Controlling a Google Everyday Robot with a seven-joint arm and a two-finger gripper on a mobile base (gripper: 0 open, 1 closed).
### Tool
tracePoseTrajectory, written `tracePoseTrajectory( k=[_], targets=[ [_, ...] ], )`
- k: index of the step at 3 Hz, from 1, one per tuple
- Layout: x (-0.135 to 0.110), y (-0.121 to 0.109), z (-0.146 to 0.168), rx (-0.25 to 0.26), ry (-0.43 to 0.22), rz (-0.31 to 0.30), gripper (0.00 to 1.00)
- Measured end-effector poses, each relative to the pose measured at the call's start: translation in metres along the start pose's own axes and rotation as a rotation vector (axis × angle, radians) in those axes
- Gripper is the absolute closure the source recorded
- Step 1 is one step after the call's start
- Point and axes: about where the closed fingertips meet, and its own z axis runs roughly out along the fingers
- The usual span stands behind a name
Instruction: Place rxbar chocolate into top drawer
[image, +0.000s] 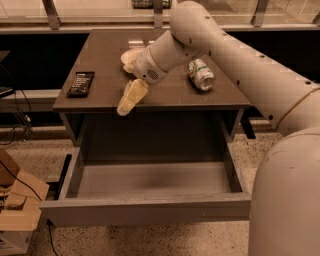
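The rxbar chocolate (81, 83), a flat black bar with white lettering, lies at the left edge of the brown table top (105, 60). The top drawer (150, 210) is pulled wide open below the table, grey inside, with nothing in it. My gripper (130, 99) hangs over the table's front edge, to the right of the bar and apart from it, above the drawer's back. Nothing shows between its pale fingers.
A crushed green-white can (201, 74) lies on the table's right side. A pale bowl (131, 56) sits behind my wrist. Cardboard boxes (15, 205) stand on the floor at the left. My arm (260, 85) crosses from the right.
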Motion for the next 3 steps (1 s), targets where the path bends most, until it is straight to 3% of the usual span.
tracePoseTrajectory(
  k=[1,3],
  targets=[
    [-0.011,-0.011,0.017,0.014,-0.044,-0.017,0.00],
    [-0.047,-0.055,0.079,-0.043,-0.132,-0.076,0.00]
  ],
)
